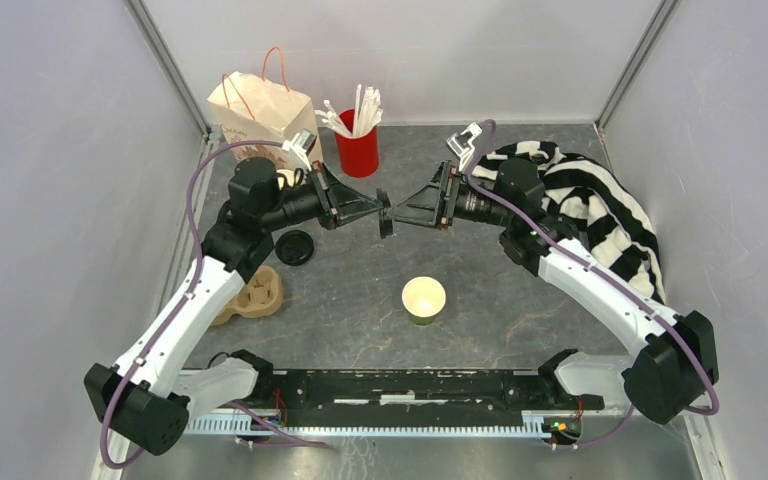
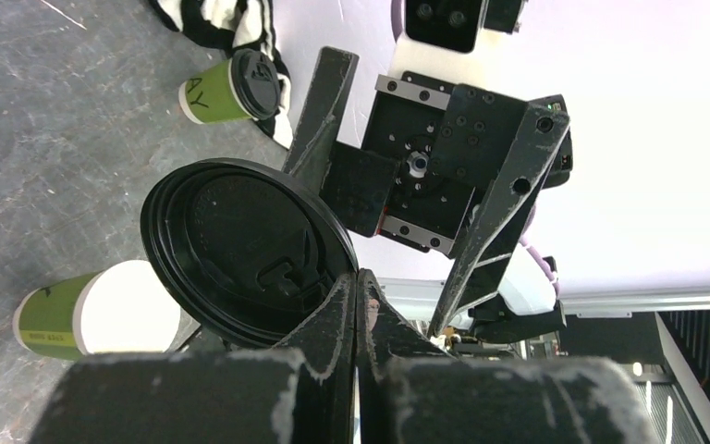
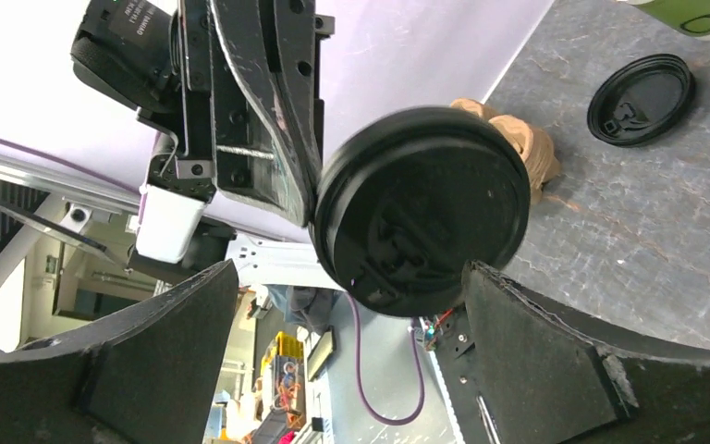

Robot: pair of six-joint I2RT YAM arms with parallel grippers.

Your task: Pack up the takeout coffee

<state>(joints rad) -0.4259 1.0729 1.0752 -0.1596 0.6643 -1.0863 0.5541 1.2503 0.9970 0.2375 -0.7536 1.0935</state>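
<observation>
Bright, even diffuse light; faint soft shadows; top view sharp.

The table (image 1: 520,330) fills the middle of the top view, its surface dark grey and stone-patterned with pale veins and scuffs. Plain lavender-grey walls close it in: one on the left (image 1: 50,200), one across the top (image 1: 410,50) and one on the right (image 1: 740,150). Silver metal posts slant along the upper left (image 1: 170,65) and upper right (image 1: 635,60) corners where the panels meet. The light is soft and even, and shadows are faint. At the lower left of the right wrist view, a blurred room shows a yellow object (image 3: 288,347). At the lower right of the left wrist view there is a dark slatted surface (image 2: 703,370).
</observation>
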